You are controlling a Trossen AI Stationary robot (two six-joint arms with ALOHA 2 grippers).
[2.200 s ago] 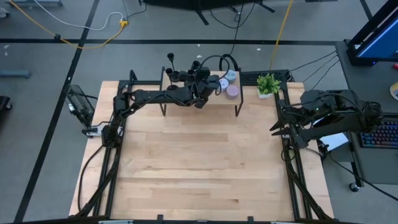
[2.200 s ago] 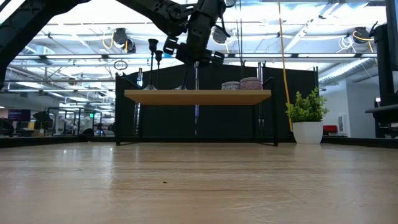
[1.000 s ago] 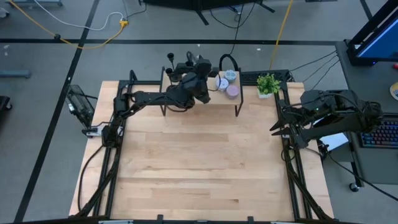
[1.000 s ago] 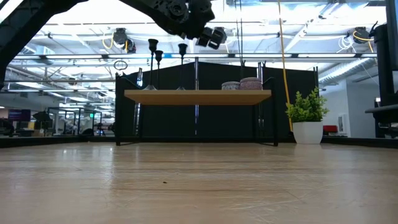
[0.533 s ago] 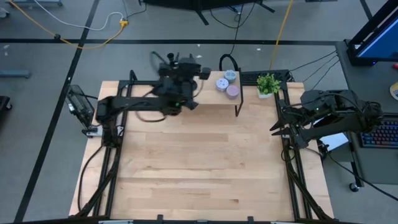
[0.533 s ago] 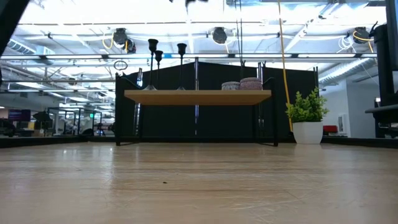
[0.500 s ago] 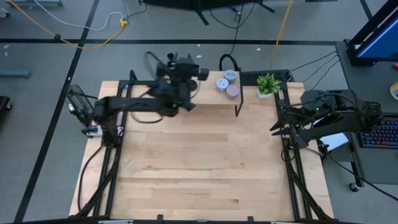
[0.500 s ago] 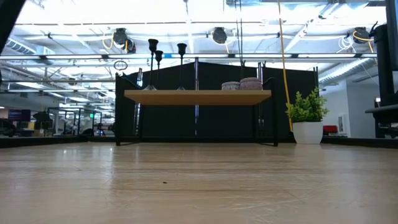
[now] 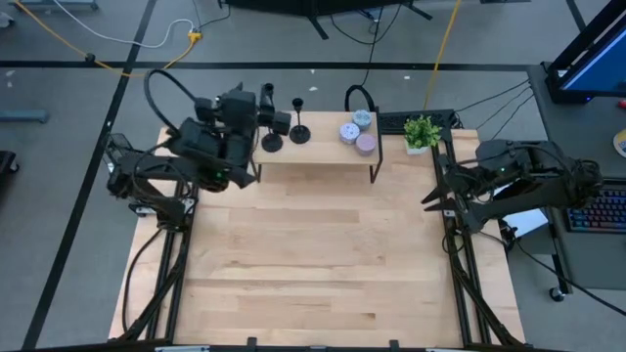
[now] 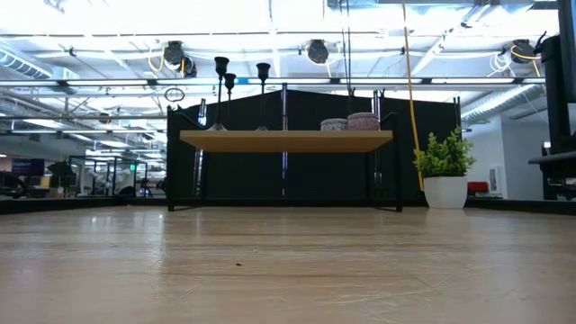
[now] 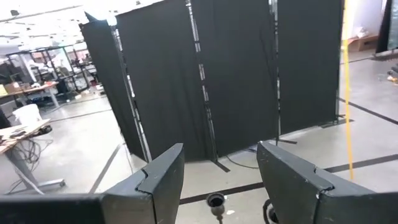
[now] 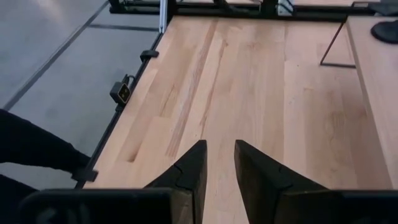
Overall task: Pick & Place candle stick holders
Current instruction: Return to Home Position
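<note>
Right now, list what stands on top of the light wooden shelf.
Three matte-black candle stick holders at its left end, three pastel round pucks toward the right. From above, the left arm covers the shelf at its left corner.

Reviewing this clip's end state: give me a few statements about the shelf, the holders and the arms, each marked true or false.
1. Three candle stick holders stand on the shelf. True.
2. The left gripper grips a holder. False: it is open and empty, near the shelf's left end.
3. The pastel pucks lie on the tabletop. False: they sit on the shelf, toward its right end.
4. The potted plant stands beside the shelf, not on it. True.
5. The right gripper hangs over the shelf. False: it is at the table's right edge.
</note>
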